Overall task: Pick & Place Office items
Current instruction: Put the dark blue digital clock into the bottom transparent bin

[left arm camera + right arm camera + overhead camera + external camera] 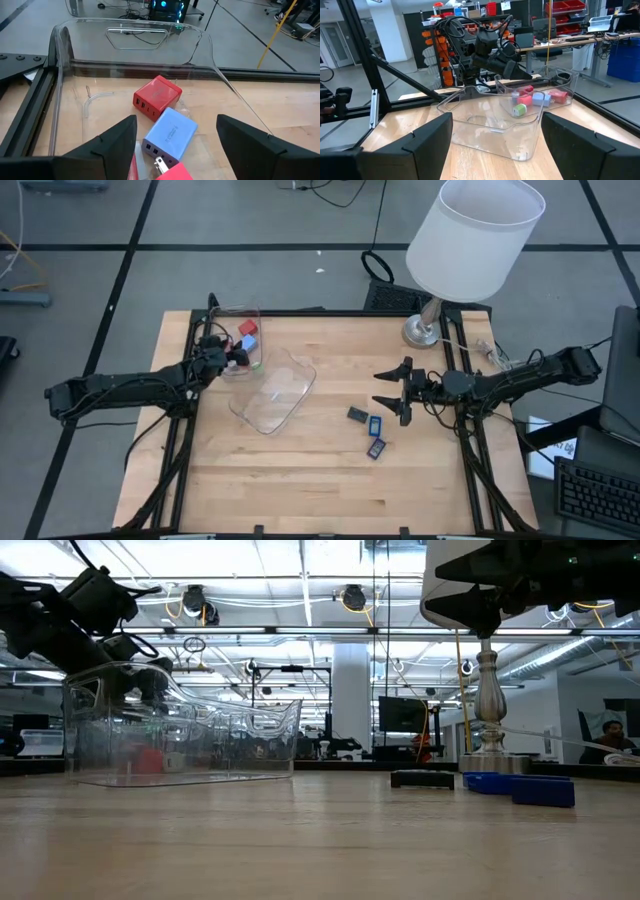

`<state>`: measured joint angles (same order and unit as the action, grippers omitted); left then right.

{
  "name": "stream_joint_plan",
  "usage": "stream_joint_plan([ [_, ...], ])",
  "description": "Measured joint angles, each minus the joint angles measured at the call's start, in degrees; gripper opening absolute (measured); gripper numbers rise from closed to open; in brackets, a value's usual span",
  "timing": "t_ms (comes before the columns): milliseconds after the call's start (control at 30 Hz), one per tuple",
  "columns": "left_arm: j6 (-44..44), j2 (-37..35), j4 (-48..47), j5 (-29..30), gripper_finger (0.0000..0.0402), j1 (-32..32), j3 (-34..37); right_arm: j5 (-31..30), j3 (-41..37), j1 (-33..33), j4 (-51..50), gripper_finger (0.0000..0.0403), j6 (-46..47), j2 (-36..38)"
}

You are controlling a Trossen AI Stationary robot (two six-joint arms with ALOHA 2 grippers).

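My left gripper (238,358) (177,122) is open above the far clear container (237,340) at the table's far left. In that container lie a red cube (157,95), a blue cube (170,132), another red piece (172,172) and a green bit (520,110). My right gripper (383,388) (496,117) is open at the table's right, pointing left and touching nothing. Just nearer than it, a dark rectangle (358,415) and two blue pieces (376,425) (376,448) lie flat on the wood.
A second clear container (272,392) (495,125) stands empty between the two grippers. A white-shaded lamp (475,235) stands on its metal base (422,330) at the far right, with a cord running along that edge. Bare wood spreads across the near half of the table (300,490).
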<state>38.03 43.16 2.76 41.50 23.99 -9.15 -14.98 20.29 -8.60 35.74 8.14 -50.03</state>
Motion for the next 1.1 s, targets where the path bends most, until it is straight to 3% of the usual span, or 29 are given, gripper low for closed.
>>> stream_joint_plan([
  [333, -0.4, 0.0, 0.6, -1.1, 0.0278, 0.0, 0.0, 0.0, 0.0, 0.0, -0.4, 0.0293, 0.0, 0.0],
  [533, -11.3, -0.2, 7.0, -11.4, 0.0278, 0.0, 0.0, 0.0, 0.0, 0.0, -0.5, 0.0293, 0.1, 0.0],
  [667, -13.1, -0.2, 13.3, -16.1, 0.0278, 0.0, 0.0, 0.1, 0.0, 0.0, -0.6, 0.0293, 0.2, 0.0],
  [767, -13.6, -0.2, 17.1, -22.5, 0.0278, 0.0, 0.0, 0.1, 0.0, 0.0, -1.0, 0.0293, 0.2, 0.0],
  [967, -13.8, -0.2, 24.0, -42.8, 0.0278, 0.0, 0.0, 0.2, -1.2, 0.0, -0.8, 0.0293, 4.1, 0.0],
  [1100, -13.9, -0.2, 28.1, -51.4, 0.0278, -0.4, 0.0, 0.2, -1.9, 0.0, 0.0, 0.0293, 6.9, 0.0],
])
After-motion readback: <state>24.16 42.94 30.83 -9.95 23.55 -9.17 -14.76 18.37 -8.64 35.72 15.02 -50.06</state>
